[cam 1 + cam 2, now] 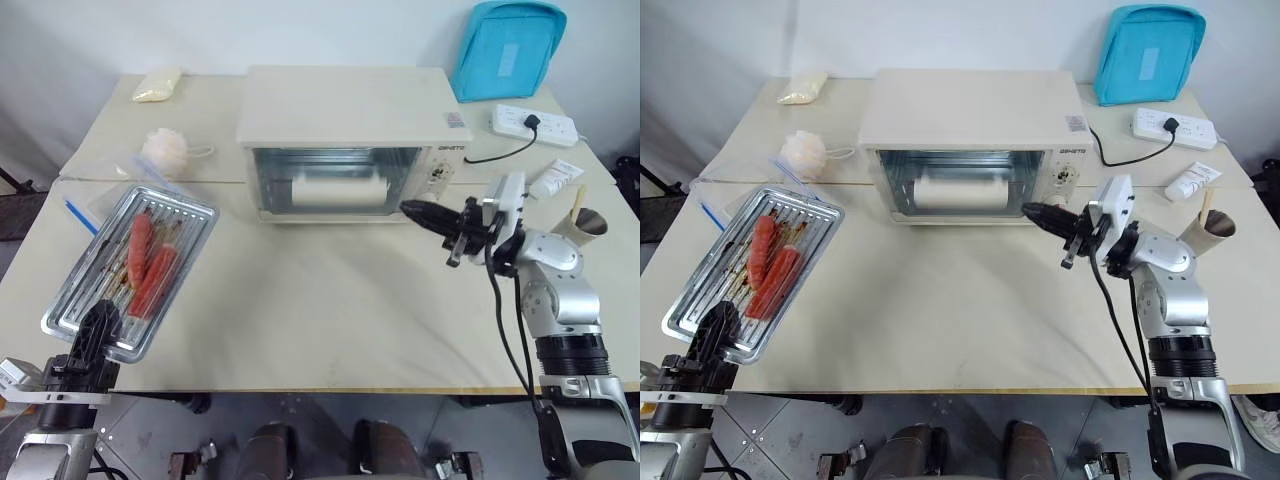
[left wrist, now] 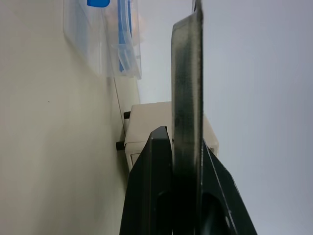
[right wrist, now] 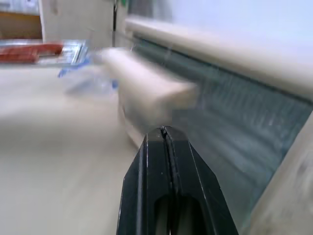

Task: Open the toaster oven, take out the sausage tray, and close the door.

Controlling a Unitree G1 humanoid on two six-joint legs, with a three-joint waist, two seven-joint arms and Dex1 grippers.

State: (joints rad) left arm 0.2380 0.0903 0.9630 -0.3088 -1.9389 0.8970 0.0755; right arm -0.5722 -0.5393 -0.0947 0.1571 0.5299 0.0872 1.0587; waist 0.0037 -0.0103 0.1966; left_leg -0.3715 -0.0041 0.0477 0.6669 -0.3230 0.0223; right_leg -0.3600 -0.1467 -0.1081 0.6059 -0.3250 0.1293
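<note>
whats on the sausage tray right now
The sausage tray, gripped at its near edge by the left gripper, carries red sausages on its ridged base, with dark residue beside them. That gripper covers the near rim.

A small dark brand mark on the toaster oven [image 1: 345, 140] is illegible

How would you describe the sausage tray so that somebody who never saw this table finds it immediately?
Start from the toaster oven at the back middle of the table, then look toward the table's front left corner. There the sausage tray, shallow, silver and ridged, holds red sausages, its near edge pinched by the left gripper. The clear plastic box behind it is transparent, not metal.
</note>
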